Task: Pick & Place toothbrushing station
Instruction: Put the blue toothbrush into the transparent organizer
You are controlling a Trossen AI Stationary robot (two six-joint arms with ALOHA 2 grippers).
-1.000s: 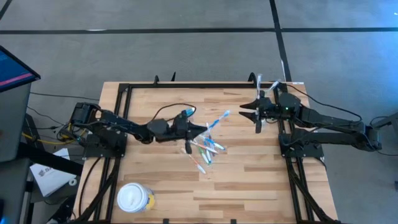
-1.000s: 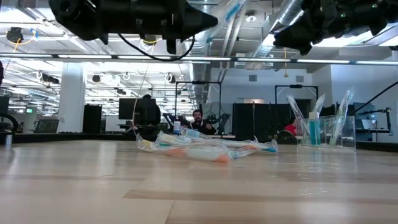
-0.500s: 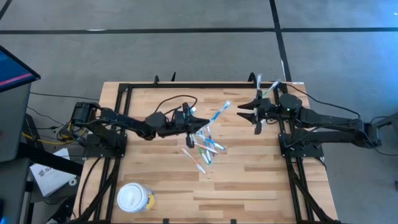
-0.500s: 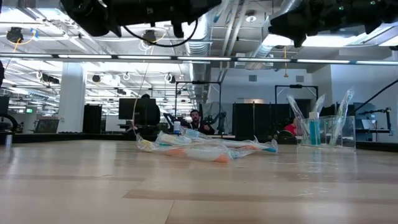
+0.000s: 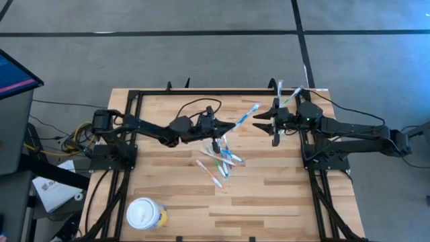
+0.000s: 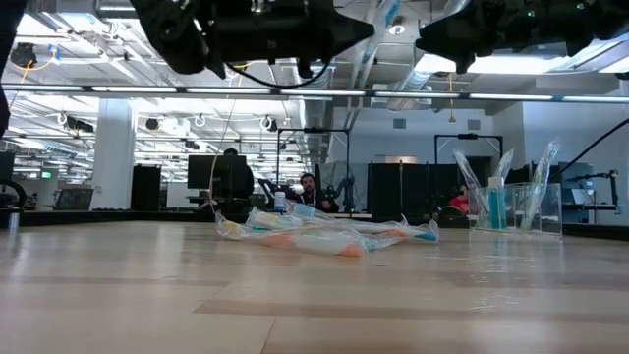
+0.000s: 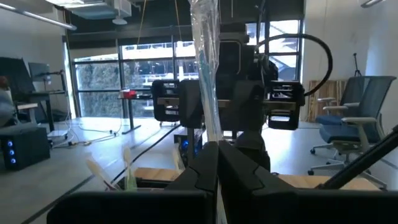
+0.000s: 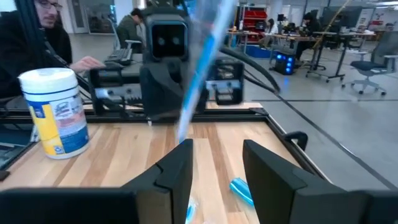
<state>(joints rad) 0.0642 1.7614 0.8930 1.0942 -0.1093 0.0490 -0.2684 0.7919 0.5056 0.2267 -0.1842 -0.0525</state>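
My left gripper (image 5: 230,126) is above the table's middle, shut on one wrapped blue-and-white toothbrush (image 5: 246,115); both also show in the left wrist view (image 7: 217,158) and the low view (image 6: 378,18). My right gripper (image 5: 259,121) is open and faces it, with the brush's free end just in front of its fingers (image 8: 186,158). Several more toothbrushes (image 5: 219,161) lie in a loose pile on the table. The clear tumbler (image 5: 290,94) stands at the far right corner, holding a few brushes and the blue tube (image 6: 496,206). My left gripper pinches the toothbrush's wrapped lower end (image 7: 214,138) between its two shut fingers. The fingers come about level from the table's left and meet the brush at a steep angle. The brush sticks out past the fingertips, slanting toward the far right, lifted clear of the table.
A white-lidded yellow tub (image 5: 144,214) stands near the front left edge. A black frame (image 5: 201,92) runs along the table's far, left and right sides. Bare wood lies at the front right. People sit in the room beyond the table.
My left gripper has moved toward the table's right edge and a little toward the far edge, carrying the toothbrush toward my right gripper. The brush stays held and clear of the table. The pile has stayed where it was.
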